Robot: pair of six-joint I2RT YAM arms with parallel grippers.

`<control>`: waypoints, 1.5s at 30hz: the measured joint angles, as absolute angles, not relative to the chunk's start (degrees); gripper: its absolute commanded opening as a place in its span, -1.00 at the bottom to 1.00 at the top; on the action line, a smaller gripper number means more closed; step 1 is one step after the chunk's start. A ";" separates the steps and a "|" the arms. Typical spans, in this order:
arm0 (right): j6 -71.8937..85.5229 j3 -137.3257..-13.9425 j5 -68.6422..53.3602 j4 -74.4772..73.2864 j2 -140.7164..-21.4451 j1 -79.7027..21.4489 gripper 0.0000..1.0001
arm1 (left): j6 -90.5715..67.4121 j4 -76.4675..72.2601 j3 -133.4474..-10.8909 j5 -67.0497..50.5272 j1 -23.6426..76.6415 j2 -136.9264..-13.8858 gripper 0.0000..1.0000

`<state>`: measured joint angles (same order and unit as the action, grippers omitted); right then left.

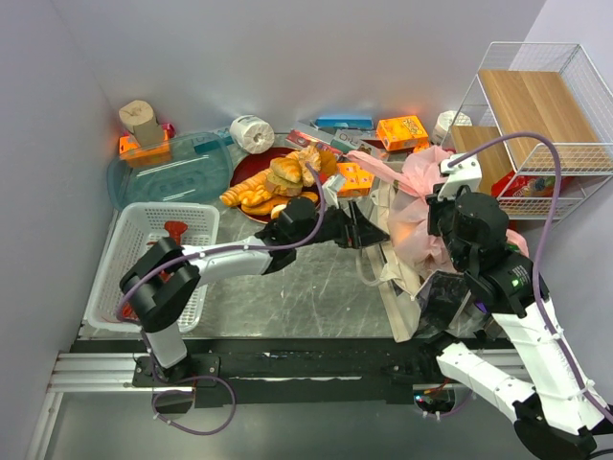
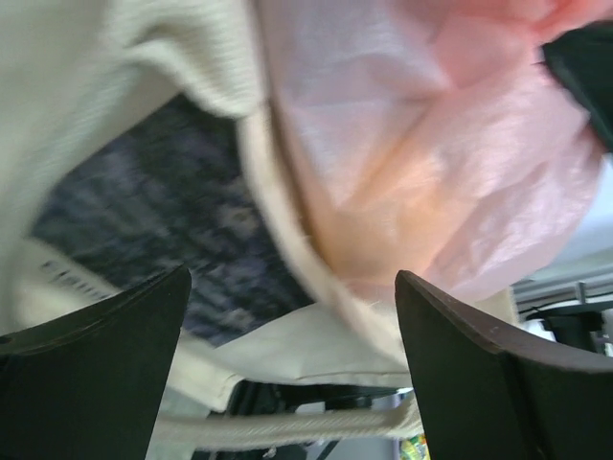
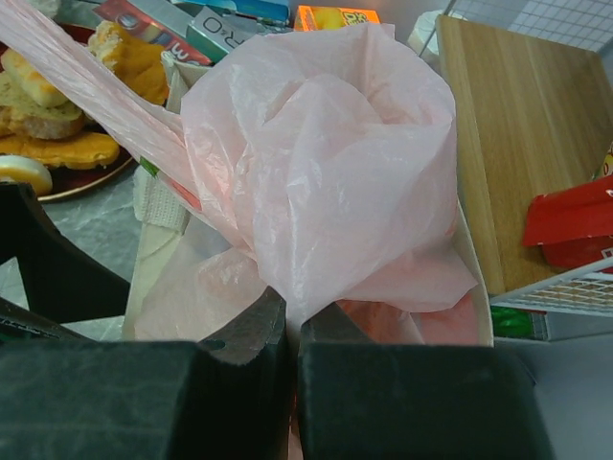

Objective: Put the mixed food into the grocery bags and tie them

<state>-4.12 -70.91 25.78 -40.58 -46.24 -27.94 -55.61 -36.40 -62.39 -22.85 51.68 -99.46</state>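
Above the table [image 1: 306, 287], right-wrist view alone shows fingers [image 3: 244, 335] pinching pink bag [image 3: 326, 172]

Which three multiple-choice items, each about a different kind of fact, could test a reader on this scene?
1. The white basket stands at the table's: A right; B left; C far middle.
2. The plastic bag is: A blue; B black; C pink.
3. The left gripper's jaws stand: A wide open; B half shut; C fully shut.
Answers: B, it sits beside the left arm; C, its film is pale pink; A, a wide gap parts them.
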 measured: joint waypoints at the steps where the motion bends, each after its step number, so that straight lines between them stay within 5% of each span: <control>1: -4.12 -70.85 26.02 -40.77 -46.19 -27.88 -1.00 | -55.92 -36.82 -63.18 -22.92 52.01 -100.03 0.54; 10: -4.80 -69.95 26.04 -41.17 -44.84 -27.75 -1.00 | -56.82 -36.27 -68.51 -23.40 52.95 -104.20 -0.87; 12: -5.06 -69.80 25.89 -41.04 -44.73 -27.75 -1.00 | -57.39 -36.21 -68.51 -23.86 52.90 -104.51 -0.97; 38: 4.21 -52.29 14.24 -39.11 -57.08 -22.87 -1.00 | -44.12 -19.73 -72.95 -19.86 54.96 -96.51 -0.98; 40: 4.69 -52.36 13.78 -39.62 -56.34 -22.87 -0.67 | -43.07 -18.50 -72.95 -19.46 55.00 -96.03 -0.75; 41: 4.86 -52.51 13.43 -40.18 -55.70 -22.87 -0.36 | -42.48 -18.00 -72.95 -19.16 55.00 -95.79 -0.43; 42: 5.15 -52.86 13.08 -40.91 -54.81 -22.85 0.12 | -41.85 -17.54 -72.95 -18.85 55.00 -95.57 0.12; 45: 5.39 -56.62 11.60 -44.69 -52.14 -22.87 0.68 | -39.33 -15.86 -72.97 -16.53 55.07 -94.17 0.60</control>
